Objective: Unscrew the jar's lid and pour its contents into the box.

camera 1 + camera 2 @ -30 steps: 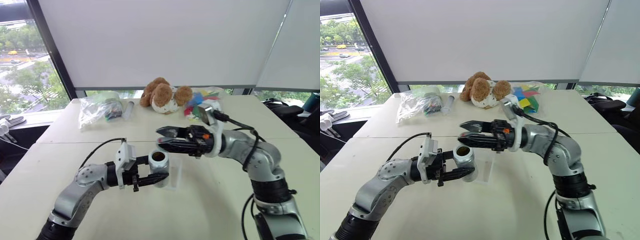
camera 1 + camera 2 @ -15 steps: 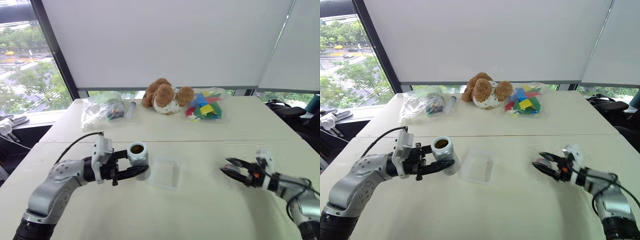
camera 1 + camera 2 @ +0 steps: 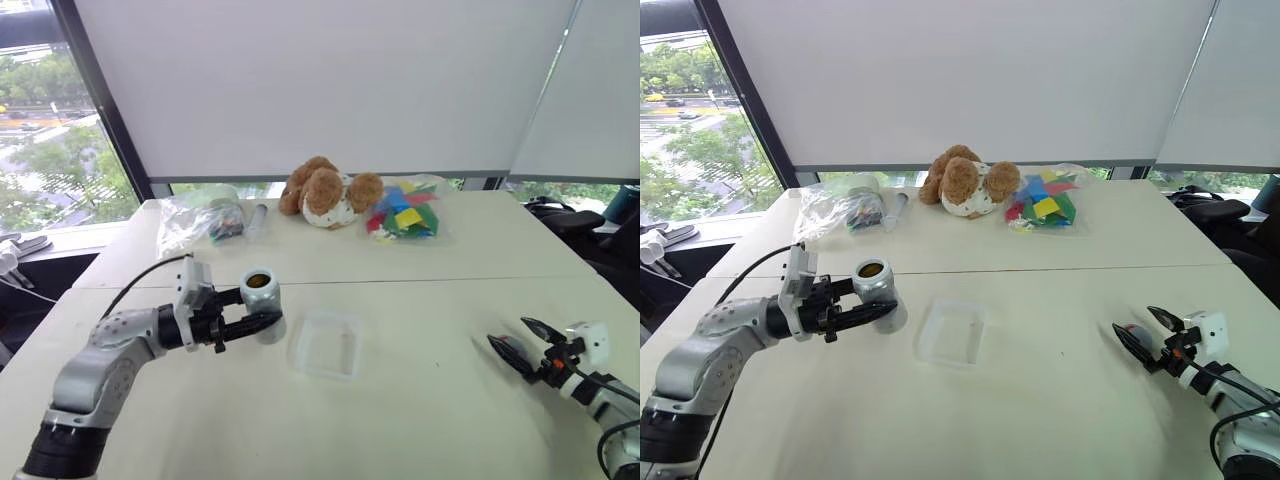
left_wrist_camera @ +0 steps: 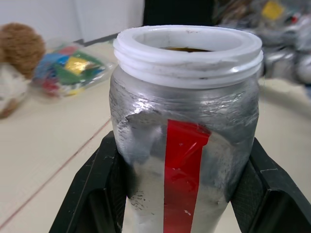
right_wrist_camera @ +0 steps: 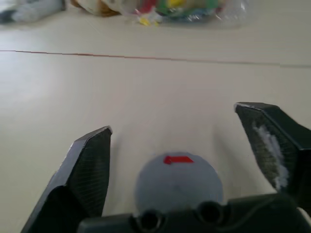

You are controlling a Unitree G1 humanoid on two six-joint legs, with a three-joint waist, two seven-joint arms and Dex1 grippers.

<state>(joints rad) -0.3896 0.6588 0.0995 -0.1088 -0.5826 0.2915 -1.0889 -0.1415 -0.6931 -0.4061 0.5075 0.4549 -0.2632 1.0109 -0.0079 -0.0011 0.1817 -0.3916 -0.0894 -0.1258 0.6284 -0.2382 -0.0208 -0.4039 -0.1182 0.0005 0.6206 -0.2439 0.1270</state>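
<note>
Currently I read the unscrewing as done: the jar [image 3: 262, 305] stands open-mouthed and upright in my left claw [image 3: 258, 322], pinched across its body, with the contents [image 3: 871, 269] visible as a brown patch inside, and only the pour remains. From the box [image 3: 325, 345], which sits bare on the counter [image 3: 420, 410], the jar is close at about 10 o'clock, not yet over it. My right claw [image 3: 1143, 333] is spread wide, low at the box's 3 o'clock and well apart, with the lid [image 5: 179, 187] lying loose between its fingers [image 5: 87, 170], neither gripping it.
</note>
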